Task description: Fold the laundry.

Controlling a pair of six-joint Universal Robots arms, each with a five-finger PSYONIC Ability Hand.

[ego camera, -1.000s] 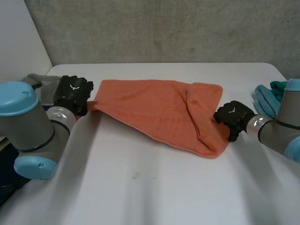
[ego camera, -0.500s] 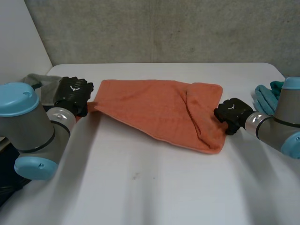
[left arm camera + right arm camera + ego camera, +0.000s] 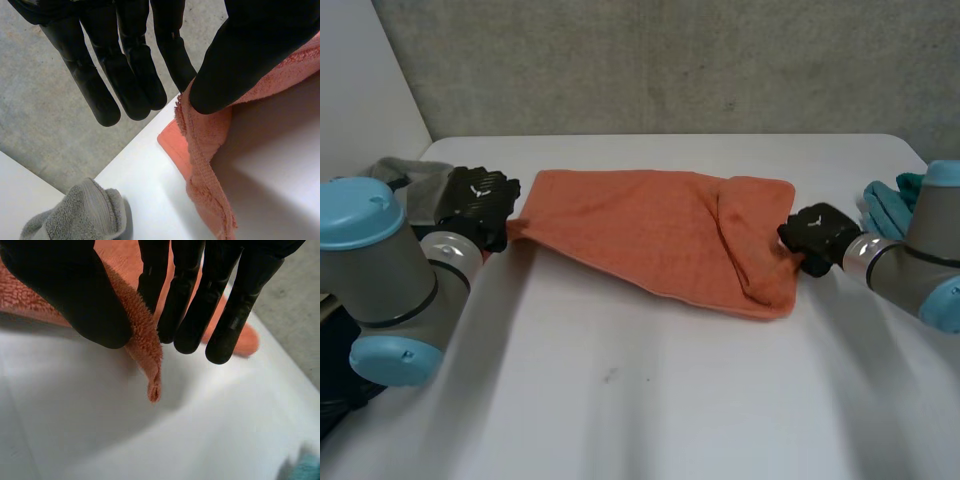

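An orange towel (image 3: 660, 235) lies spread across the white table (image 3: 650, 400), its right part folded over itself. My left hand (image 3: 475, 205) pinches the towel's left corner (image 3: 200, 135) between thumb (image 3: 235, 65) and straight fingers (image 3: 125, 75). On the other side, my right hand (image 3: 815, 235) pinches the towel's right edge (image 3: 142, 340) between its thumb (image 3: 85, 305) and fingers (image 3: 200, 305). A small tip of cloth hangs below that pinch, just above the table.
A grey cloth (image 3: 395, 175) lies bunched at the table's left edge, seen also beyond my left hand (image 3: 80, 215). A teal cloth (image 3: 895, 210) sits at the right edge behind my right arm. A concrete wall stands behind the table.
My right hand has closed on the towel's right edge and lifted it slightly toward the back; the towel's near right corner has pulled in. The left hand has held still.
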